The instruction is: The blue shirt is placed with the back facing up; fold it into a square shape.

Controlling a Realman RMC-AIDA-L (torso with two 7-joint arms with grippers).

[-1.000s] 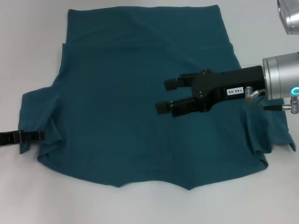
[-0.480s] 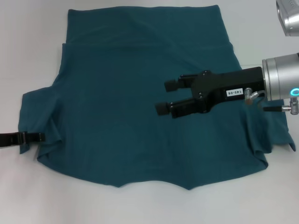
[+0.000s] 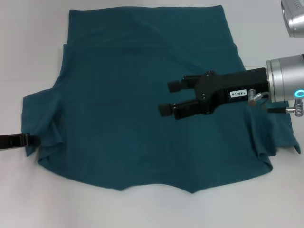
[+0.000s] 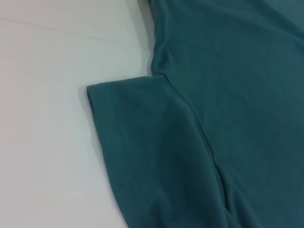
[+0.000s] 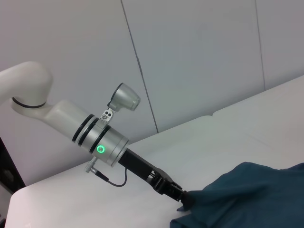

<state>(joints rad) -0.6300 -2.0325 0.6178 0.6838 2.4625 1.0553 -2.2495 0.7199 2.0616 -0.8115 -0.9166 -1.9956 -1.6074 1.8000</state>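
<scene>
The blue shirt [image 3: 133,109] lies spread flat on the white table [image 3: 28,57], with its hem at the far side and a sleeve out to each side. My left gripper [image 3: 27,139] is low at the left sleeve's outer edge, and its dark tip shows over the cloth. The right wrist view shows it [image 5: 183,199] meeting the shirt's edge [image 5: 247,194]. The left wrist view shows the left sleeve [image 4: 152,142], part of the shirt's body and bare table. My right gripper [image 3: 168,97] is open and empty, pointing left above the shirt's middle right part.
Bare white table [image 3: 152,209] surrounds the shirt on all sides. The right arm's silver wrist [image 3: 285,80] hangs over the right sleeve. A grey wall [image 5: 190,57] stands behind the table.
My left gripper has drawn back a little to the left, and its tip is still over the sleeve. The right gripper has not moved.
</scene>
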